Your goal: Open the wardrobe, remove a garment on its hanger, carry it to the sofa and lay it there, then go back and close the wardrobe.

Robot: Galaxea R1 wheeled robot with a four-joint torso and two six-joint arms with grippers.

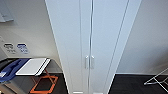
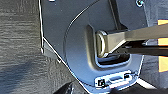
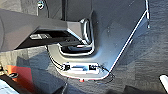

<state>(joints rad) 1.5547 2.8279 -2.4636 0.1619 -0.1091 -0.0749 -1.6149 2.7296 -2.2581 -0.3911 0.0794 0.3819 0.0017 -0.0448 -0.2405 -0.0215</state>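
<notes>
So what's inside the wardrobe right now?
Can't tell. Both wardrobe doors are shut, with the two handles side by side at the middle seam, so whatever hangs inside is covered.

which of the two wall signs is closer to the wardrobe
The right-hand sign, with its blue header; the other sign hangs further left, away from the wardrobe.

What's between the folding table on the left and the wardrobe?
In the head view, bare white wall and dark floor lie between the folding table and the wardrobe; the table's orange frame reaches toward the wardrobe base.
</notes>
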